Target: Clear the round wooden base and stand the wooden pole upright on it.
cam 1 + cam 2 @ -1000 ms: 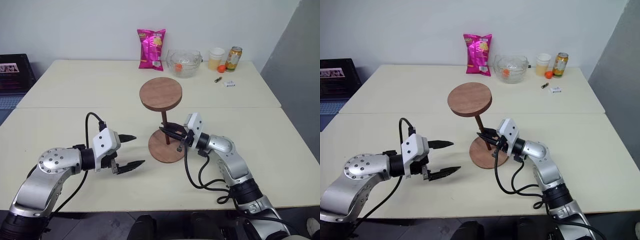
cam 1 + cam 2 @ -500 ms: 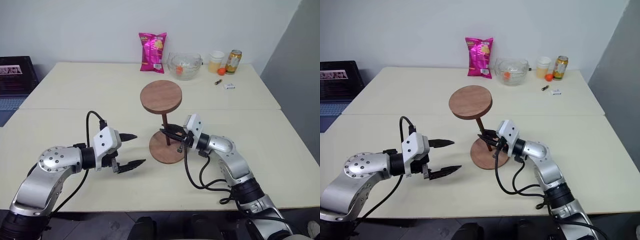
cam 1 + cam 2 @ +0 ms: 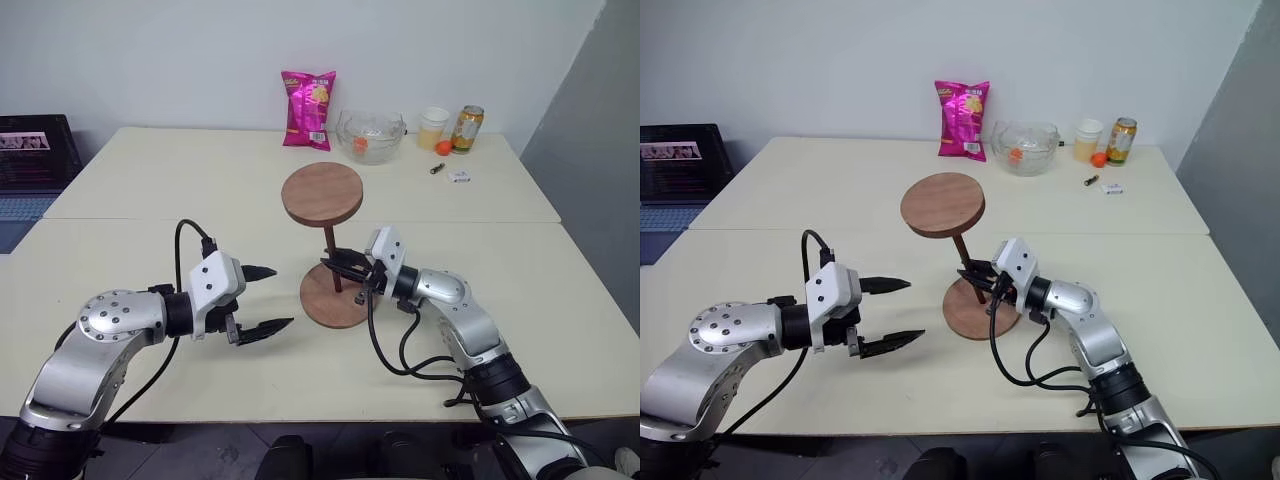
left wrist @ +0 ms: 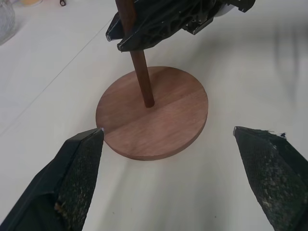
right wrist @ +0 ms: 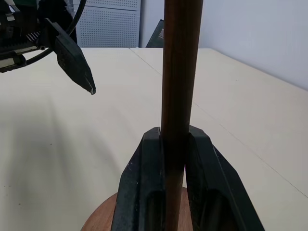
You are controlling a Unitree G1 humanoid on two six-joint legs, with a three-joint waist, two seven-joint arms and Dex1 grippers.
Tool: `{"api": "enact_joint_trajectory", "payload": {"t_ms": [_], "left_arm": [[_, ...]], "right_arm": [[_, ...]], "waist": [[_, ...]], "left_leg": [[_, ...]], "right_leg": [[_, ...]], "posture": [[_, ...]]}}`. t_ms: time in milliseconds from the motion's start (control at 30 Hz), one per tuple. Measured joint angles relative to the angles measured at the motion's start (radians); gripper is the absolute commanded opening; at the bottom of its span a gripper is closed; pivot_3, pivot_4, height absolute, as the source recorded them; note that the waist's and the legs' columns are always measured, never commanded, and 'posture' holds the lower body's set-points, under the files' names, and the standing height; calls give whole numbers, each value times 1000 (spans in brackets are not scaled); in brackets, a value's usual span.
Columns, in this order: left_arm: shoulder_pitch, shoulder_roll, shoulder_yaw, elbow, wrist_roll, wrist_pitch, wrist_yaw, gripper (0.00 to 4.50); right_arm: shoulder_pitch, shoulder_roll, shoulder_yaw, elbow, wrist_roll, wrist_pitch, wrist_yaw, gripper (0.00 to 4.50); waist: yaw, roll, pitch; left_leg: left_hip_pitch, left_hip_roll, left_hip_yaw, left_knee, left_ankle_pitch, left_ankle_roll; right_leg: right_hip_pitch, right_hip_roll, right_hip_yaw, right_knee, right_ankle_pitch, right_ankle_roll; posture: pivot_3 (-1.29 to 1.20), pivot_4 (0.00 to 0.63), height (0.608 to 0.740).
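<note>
The round wooden base (image 3: 345, 305) lies flat on the table in front of me. The wooden pole (image 3: 330, 255) stands on its centre, leaning slightly, with its fixed disc (image 3: 322, 193) at the top end. My right gripper (image 3: 335, 266) is shut on the rod around its middle, well above the base; the right wrist view shows both fingers (image 5: 139, 178) pressed against the rod (image 5: 180, 72). My left gripper (image 3: 280, 297) hovers open to the left of the base, pointing at it, with nothing between its fingers. In the left wrist view the base (image 4: 163, 125) lies between its spread fingertips.
Along the table's far edge stand a pink snack bag (image 3: 308, 109), a glass bowl (image 3: 369, 134), a cup (image 3: 432, 127) and a can (image 3: 466, 128), with small items (image 3: 458, 176) nearby. A dark laptop (image 3: 30, 150) sits at the far left.
The whole picture has shifted a little with the camera. Both grippers and the pole have kept their places.
</note>
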Motion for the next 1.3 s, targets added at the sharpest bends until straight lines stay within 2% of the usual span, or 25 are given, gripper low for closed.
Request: {"api": "enact_joint_trajectory", "payload": {"t_ms": [500, 667, 1300], "left_arm": [[0, 0, 0, -2, 0, 9, 11, 4500], [0, 0, 0, -2, -1, 14, 15, 4500], [11, 3, 0, -12, -2, 11, -6, 4500]], "right_arm": [[-9, -7, -2, 18, 3, 13, 1, 216], [10, -21, -9, 16, 19, 11, 6, 216], [47, -42, -15, -37, 45, 12, 19, 216]], "waist": [[3, 3, -11], [4, 3, -12], [10, 4, -10]], "left_leg": [[1, 0, 0, -6, 0, 0], [10, 0, -1, -15, 0, 1], [8, 0, -3, -23, 0, 0]], "right_leg": [[1, -1, 0, -5, -1, -1], [10, -1, -1, -15, -4, -5], [10, -2, -2, -26, -4, -6]], "posture": [[0, 150, 740], [0, 150, 740], [0, 150, 740]]}}
